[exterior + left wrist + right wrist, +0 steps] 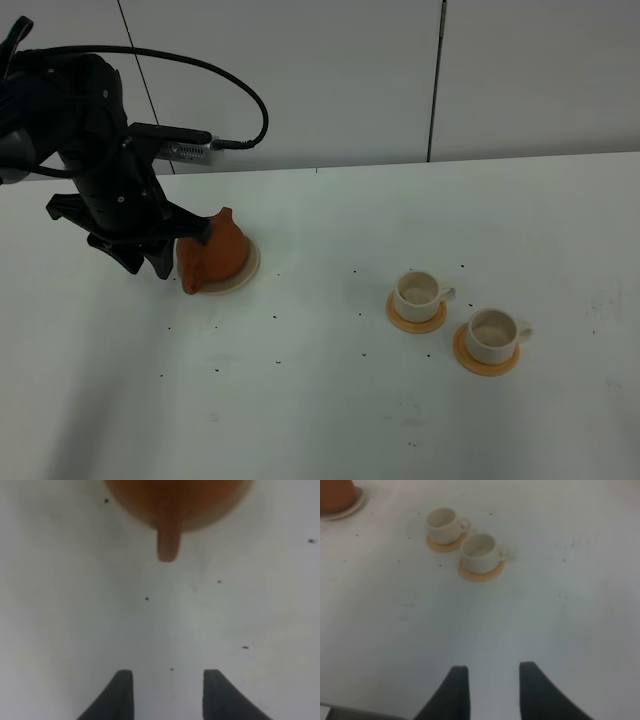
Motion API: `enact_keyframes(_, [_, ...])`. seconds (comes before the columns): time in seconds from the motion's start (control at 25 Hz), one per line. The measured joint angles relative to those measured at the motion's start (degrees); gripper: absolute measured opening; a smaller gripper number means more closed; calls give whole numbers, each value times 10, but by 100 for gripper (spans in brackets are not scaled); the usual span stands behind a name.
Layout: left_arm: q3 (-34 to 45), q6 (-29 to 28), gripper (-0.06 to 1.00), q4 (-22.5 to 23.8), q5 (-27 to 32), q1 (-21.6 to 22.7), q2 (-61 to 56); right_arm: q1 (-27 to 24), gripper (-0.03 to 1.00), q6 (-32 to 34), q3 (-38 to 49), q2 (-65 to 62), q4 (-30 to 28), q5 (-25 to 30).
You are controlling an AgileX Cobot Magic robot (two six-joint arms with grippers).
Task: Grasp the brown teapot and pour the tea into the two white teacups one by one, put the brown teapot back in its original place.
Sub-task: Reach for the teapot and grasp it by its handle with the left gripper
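Note:
The brown teapot sits on its pale beige saucer at the left of the table. My left gripper is well above the table, to the teapot's left. In the left wrist view the left gripper is open with bare table between its fingers. The teapot and its loop handle lie a short way ahead, untouched. The two white teacups stand on orange coasters at the right. The right gripper is open over bare table, well short of the teacups. The tea is hidden.
Each cup rests on an orange coaster. Small dark specks dot the white table. A white wall runs behind the far table edge. The left arm's black cable loops above the teapot.

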Motion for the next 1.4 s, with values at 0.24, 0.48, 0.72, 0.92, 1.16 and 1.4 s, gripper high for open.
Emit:
enact_keyframes(0.24, [-17,2,39,17,0,6,44,0,24,0,0,0,0,0])
enact_keyframes(0.48, [-84,19,39,15,0,6,89,0,24,0,0,0,0,0])
enact_keyframes(0.72, [-111,35,39,-9,0,6,120,0,24,0,0,0,0,0])
enact_keyframes(0.92, [-114,42,39,-18,0,6,123,0,24,0,0,0,0,-1])
enact_keyframes(1.16, [-115,45,39,-23,0,6,123,0,24,0,0,0,0,-1])
enact_keyframes(1.4, [-115,52,39,-23,0,6,123,0,24,0,0,0,0,-1])
